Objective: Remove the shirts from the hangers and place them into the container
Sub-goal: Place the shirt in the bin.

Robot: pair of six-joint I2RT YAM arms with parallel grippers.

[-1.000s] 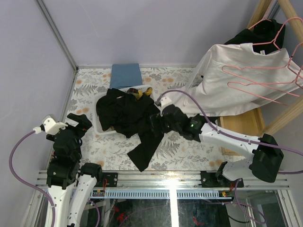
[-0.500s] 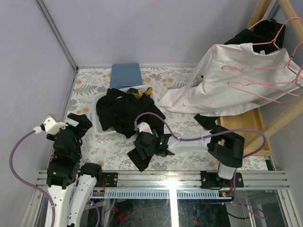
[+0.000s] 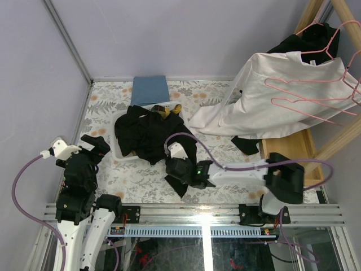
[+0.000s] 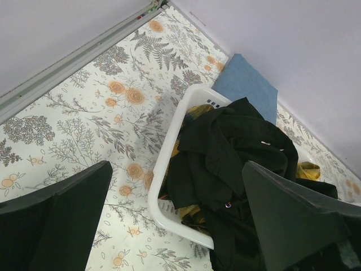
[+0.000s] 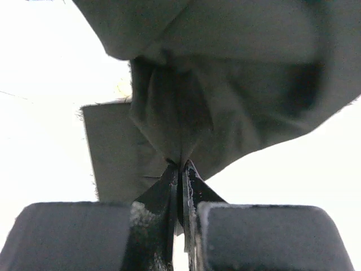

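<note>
The top view looks steeply down from above and behind the arm bases, far enough back to take in the whole counter. The left wrist view sits lower at the near left, facing far and right across the container (also visible from above). The right wrist view sits right up against the black shirt at its own jaws.

From my screen I count three pink hangers, though more may hide behind them. There is one white shirt, one yellow plaid shirt and at least two black shirts, the heap being too tangled to split further. I also see one white basket, one folded blue cloth and one wooden tray.
</note>
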